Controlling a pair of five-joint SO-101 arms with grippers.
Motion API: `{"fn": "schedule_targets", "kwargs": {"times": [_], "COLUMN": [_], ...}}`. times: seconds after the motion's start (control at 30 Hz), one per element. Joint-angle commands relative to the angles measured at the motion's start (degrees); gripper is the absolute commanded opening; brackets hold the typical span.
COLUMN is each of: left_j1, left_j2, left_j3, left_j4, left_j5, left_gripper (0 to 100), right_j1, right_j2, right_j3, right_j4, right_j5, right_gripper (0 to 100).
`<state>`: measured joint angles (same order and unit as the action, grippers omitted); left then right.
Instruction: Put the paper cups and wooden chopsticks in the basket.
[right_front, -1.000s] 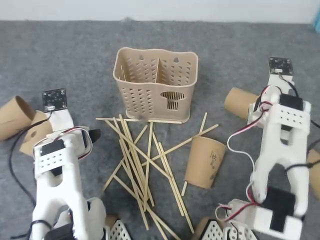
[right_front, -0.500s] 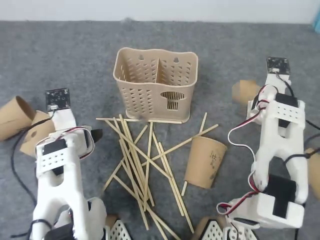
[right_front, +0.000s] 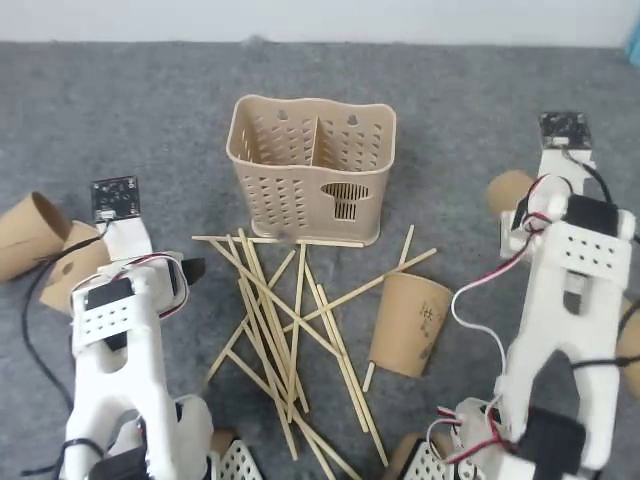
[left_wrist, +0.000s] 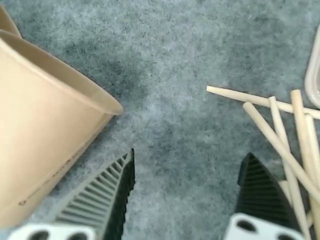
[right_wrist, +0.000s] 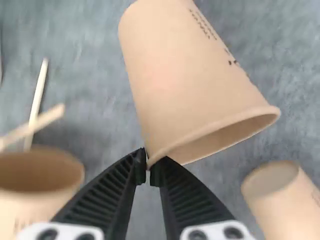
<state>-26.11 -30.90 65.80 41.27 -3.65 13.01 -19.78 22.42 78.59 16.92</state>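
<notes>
On the grey tabletop, toward the back, I see the beige basket standing upright, its two compartments side by side. My left arm and right arm sit nearer the camera, one to either side of it. The right gripper is pinched tight on the rim of a paper cup, which peeks out just beside that arm in the high view. A second cup lies on its side between the right arm and the chopsticks, wide end toward the basket. Two more cups lie touching each other at the left edge. The left gripper hangs with its fingers spread over bare tabletop, between the nearer of those cups and the chopstick ends. The chopsticks lie in a loose crossed heap in front of the basket, a few reaching its base.
</notes>
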Motion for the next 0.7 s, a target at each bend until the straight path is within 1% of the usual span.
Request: {"fn": "schedule_targets", "kwargs": {"times": [0.0, 0.13, 0.27, 0.37, 0.47, 0.67], "left_j1": [0.1, 0.1, 0.1, 0.1, 0.1, 0.2], "left_j2": [-1.5, -1.8, -1.8, -1.8, -1.8, -1.8], "left_j3": [0.0, 0.5, 0.5, 0.5, 0.5, 0.5], "left_j4": [-1.1, -1.1, -1.1, -1.1, -1.1, -1.3], "left_j5": [-0.6, -0.6, -0.6, -0.6, -0.6, -0.6], "left_gripper": [32, 32, 32, 32, 32, 32], "right_j1": [0.1, 2.6, 7.3, 9.0, 9.5, 9.3], "right_j2": [-3.2, -1.0, -0.4, 0.0, 0.5, 2.6], "right_j3": [-6.4, -13.6, -18.6, -20.3, -20.2, -17.5], "right_j4": [12.6, 24.2, 24.4, 24.5, 24.7, 24.7], "right_j5": [7.3, 13.7, 19.0, 25.8, 31.9, 38.0], "right_gripper": [0.8, 0.8, 0.7, 0.7, 0.7, 0.6]}}
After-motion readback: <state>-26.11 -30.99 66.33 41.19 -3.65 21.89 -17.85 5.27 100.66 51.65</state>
